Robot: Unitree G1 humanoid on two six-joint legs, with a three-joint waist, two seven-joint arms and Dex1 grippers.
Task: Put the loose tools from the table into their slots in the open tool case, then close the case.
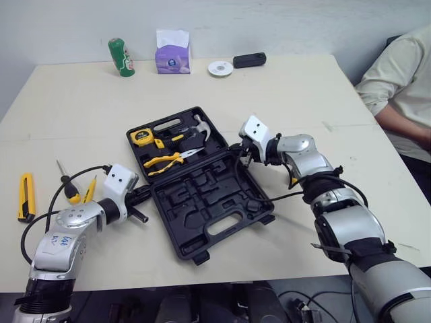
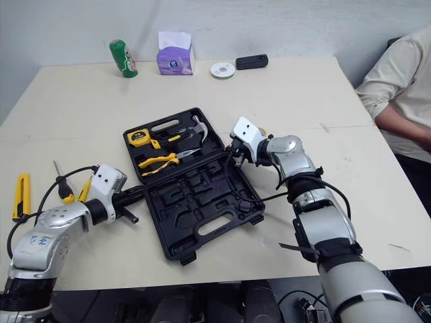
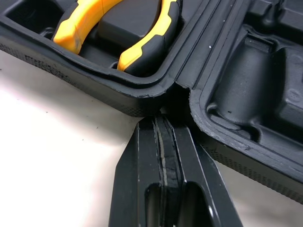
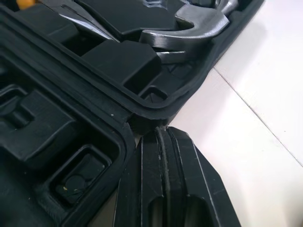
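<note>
Judging by its moulded black shell, the tool case (image 1: 176, 214) is stiff plastic and should not flex. It lies open flat in the middle of the tabletop (image 1: 303, 94). Its far half is weighted by the tape measure (image 1: 142, 136), pliers (image 1: 165, 161) and hammer (image 1: 201, 126), while the near half of bare slots looks light. That near half is likely to swing over easily if taken at its handle edge, though the whole case may slide on the smooth surface. The left hand (image 3: 160, 124) has its fingers pressed together, tip at the hinge notch on the case's left side. The right hand (image 4: 161, 135) is likewise closed on nothing, at the notch opposite. Loose on the tabletop to the left lie the utility knife (image 1: 25, 196), flat, slim and awkward to lift, best pinched across its width, and the screwdriver (image 1: 67, 185), apt to roll, best gripped at its yellow handle.
</note>
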